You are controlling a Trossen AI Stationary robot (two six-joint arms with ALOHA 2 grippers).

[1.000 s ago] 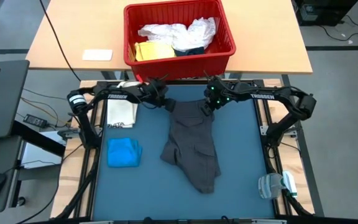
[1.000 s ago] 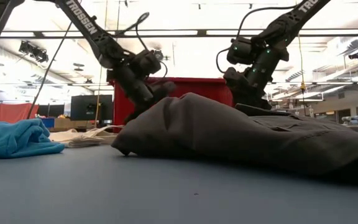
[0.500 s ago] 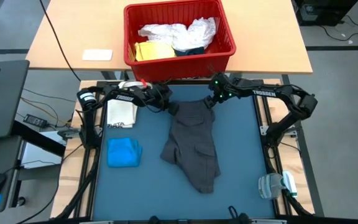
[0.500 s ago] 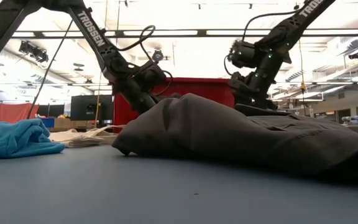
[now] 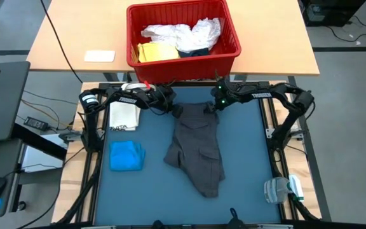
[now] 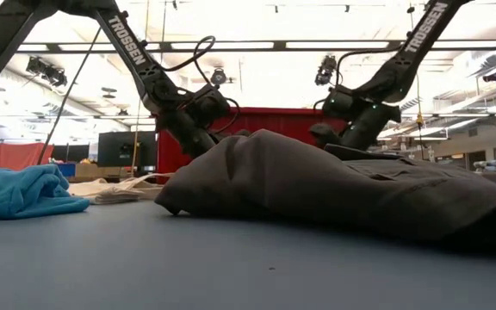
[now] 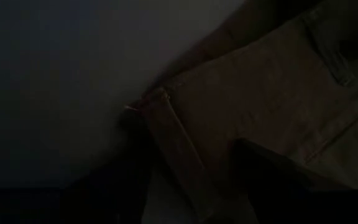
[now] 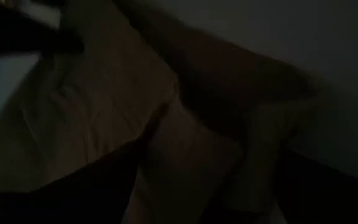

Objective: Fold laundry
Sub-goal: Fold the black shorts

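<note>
Straddling grey garment [image 5: 196, 147] waistband: both tools [image 5: 170, 107] [image 5: 212, 106] parted.

A pair of trousers [image 5: 196, 147] lies mid-table on the mat [image 5: 246, 184], its waistband at the far edge. The left gripper [image 5: 170, 105] sits at the waistband's far-left corner, the right gripper [image 5: 213, 105] at its far-right corner. Left of the trousers lies a folded garment [image 5: 127, 156], with a tote bag [image 5: 124, 116] beyond it. A plastic item [image 5: 279, 189] rests at the near-right corner. Behind the mat stands a basket [image 5: 231, 52] holding more laundry [image 5: 182, 36].
</note>
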